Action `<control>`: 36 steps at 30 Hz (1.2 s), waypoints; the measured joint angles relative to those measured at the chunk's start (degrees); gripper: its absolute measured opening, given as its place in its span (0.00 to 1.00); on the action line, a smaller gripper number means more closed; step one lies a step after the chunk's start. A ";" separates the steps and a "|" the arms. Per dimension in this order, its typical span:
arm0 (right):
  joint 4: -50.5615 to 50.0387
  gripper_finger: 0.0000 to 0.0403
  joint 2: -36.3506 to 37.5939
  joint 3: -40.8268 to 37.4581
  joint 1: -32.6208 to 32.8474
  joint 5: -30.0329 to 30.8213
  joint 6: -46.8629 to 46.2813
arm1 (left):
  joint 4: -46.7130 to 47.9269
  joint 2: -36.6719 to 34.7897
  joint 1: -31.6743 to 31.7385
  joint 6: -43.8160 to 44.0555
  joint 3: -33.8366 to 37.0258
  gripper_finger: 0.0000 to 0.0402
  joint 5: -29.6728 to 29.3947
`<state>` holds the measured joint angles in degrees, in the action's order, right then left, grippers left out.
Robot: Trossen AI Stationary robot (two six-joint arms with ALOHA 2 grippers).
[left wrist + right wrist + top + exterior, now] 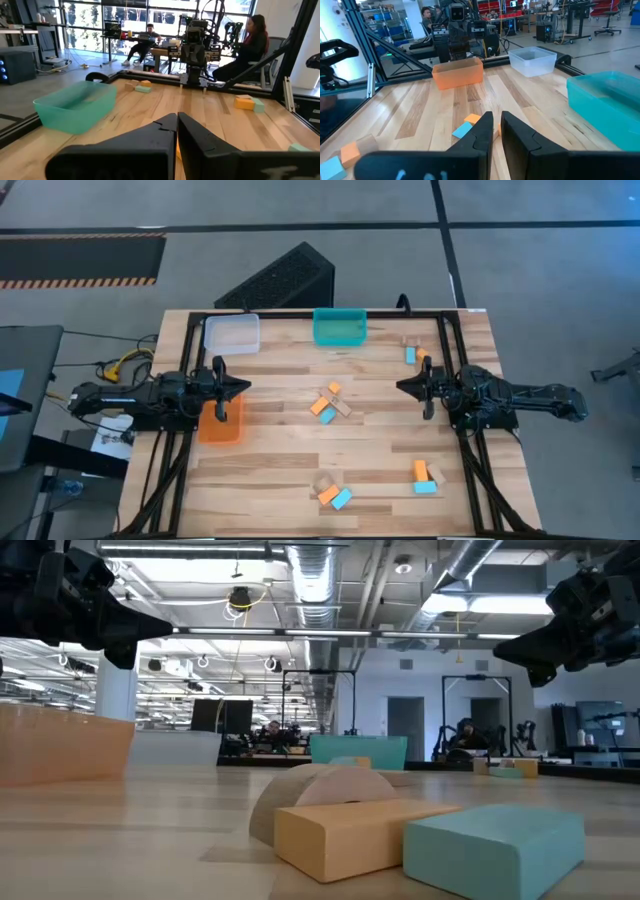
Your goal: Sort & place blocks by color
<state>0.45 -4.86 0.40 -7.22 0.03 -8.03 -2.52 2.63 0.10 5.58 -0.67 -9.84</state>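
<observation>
An orange block and teal block lie unsorted mid-table, well ahead of both grippers. Left gripper hovers closed and right gripper slightly open, both empty. No pick has begun; next, either must open wide and descend.

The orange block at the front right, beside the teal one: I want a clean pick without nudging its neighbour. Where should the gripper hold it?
Judging from above, grip the orange block across its two long sides, descending vertically with the right gripper. The teal block sits against its near end, so avoid pinching end to end.
</observation>
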 joint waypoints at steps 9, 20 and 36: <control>0.00 0.16 0.00 0.00 0.00 -0.02 -0.01 | 0.00 0.01 -0.02 -0.01 0.01 0.00 0.00; -0.02 0.16 0.00 0.00 0.01 -0.02 -0.01 | 0.00 0.00 0.00 -0.02 0.01 0.00 -0.01; 0.00 0.16 0.00 0.00 0.02 -0.01 -0.01 | 0.00 -0.01 -0.01 4.07 0.00 0.00 0.01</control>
<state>0.45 -4.86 0.40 -7.20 0.02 -8.04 -2.52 2.62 0.09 9.65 -0.67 -9.82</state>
